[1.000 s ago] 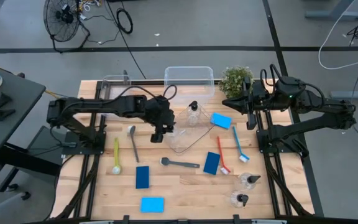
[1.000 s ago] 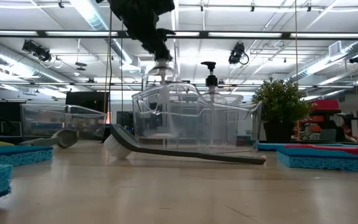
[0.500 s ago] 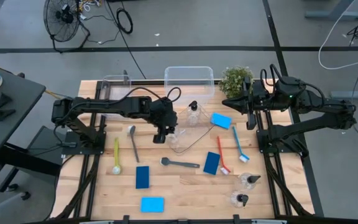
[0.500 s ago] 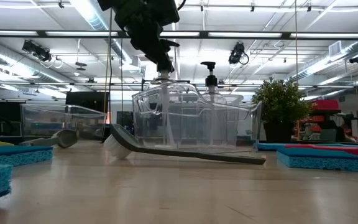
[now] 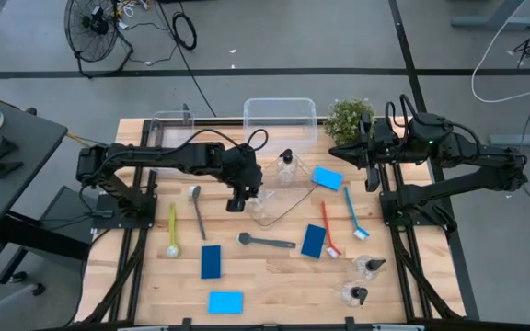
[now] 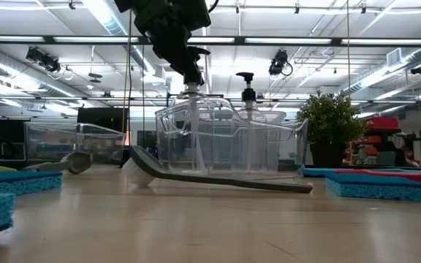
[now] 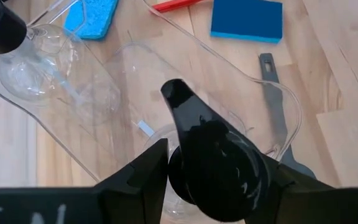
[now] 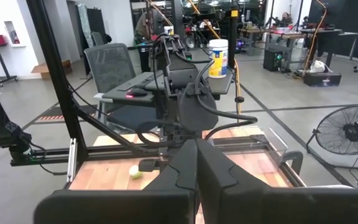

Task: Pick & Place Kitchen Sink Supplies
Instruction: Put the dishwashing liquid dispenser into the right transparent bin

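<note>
Left gripper (image 7: pixel 213 163) over a pump bottle (image 7: pixel 211 174) in the clear tray (image 5: pixel 279 204)

Its fingers flank the bottle's black pump top, parted, though contact cannot be told (a second bottle (image 5: pixel 287 168) stands in the same tray). The right gripper (image 5: pixel 335 150) waits by the potted plant (image 5: pixel 349 117), fingers pressed together, holding nothing.
</note>
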Controlling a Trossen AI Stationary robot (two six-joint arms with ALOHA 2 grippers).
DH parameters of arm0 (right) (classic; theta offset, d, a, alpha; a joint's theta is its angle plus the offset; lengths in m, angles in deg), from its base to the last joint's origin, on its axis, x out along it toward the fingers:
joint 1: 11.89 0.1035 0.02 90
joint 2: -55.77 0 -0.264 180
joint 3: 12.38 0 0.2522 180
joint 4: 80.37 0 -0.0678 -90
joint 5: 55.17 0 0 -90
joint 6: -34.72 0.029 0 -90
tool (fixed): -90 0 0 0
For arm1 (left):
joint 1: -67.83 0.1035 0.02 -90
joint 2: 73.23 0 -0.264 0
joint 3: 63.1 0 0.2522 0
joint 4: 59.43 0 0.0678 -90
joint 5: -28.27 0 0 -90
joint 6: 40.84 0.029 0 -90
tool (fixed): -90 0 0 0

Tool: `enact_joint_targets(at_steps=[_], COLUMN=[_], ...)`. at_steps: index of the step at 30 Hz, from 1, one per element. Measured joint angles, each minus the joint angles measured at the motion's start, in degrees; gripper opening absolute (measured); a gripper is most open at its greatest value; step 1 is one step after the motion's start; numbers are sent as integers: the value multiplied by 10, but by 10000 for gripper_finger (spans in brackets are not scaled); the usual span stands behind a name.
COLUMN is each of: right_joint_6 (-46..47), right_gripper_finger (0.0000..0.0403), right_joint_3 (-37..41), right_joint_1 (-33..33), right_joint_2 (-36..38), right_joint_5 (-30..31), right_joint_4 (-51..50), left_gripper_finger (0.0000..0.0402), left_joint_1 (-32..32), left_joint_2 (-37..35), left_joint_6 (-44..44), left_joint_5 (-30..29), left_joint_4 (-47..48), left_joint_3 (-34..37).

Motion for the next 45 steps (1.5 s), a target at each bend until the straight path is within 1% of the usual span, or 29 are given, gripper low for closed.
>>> enact_joint_targets(at_steps=[6, 22, 25, 32, 35, 37, 39, 41, 45], right_joint_6=[0, -1, -1, -1, -1, -1, -4, -6, -20], right_gripper_finger=[6, 6, 6, 6, 7, 6, 6, 6, 7], right_joint_3=[0, 0, 0, 0, 0, 0, 0, 0, 0], right_joint_1=[0, 0, 0, 0, 0, 0, 0, 0, 0], right_joint_2=[0, 0, 0, 0, 0, 0, 0, 0, 0], right_joint_5=[0, 1, 1, 2, 2, 2, 10, 25, 32], right_joint_4=[0, 0, 0, 0, 0, 0, 1, 0, -4], left_gripper_finger=[167, 170, 185, 254, 274, 282, 286, 286, 286], left_joint_1=[0, 0, 0, -1, -1, -1, -1, -1, -1], left_joint_2=[0, 0, -1, -3, -9, -16, -22, -24, -26], left_joint_6=[0, -2, -4, -6, -6, -6, -6, -5, -6], left_joint_5=[-22, -22, -22, -23, -24, -31, -42, -45, -46], left_joint_4=[1, 0, -1, -1, 6, 5, 25, 38, 93], left_joint_3=[0, 0, 0, 0, 0, 0, -8, -28, -70])
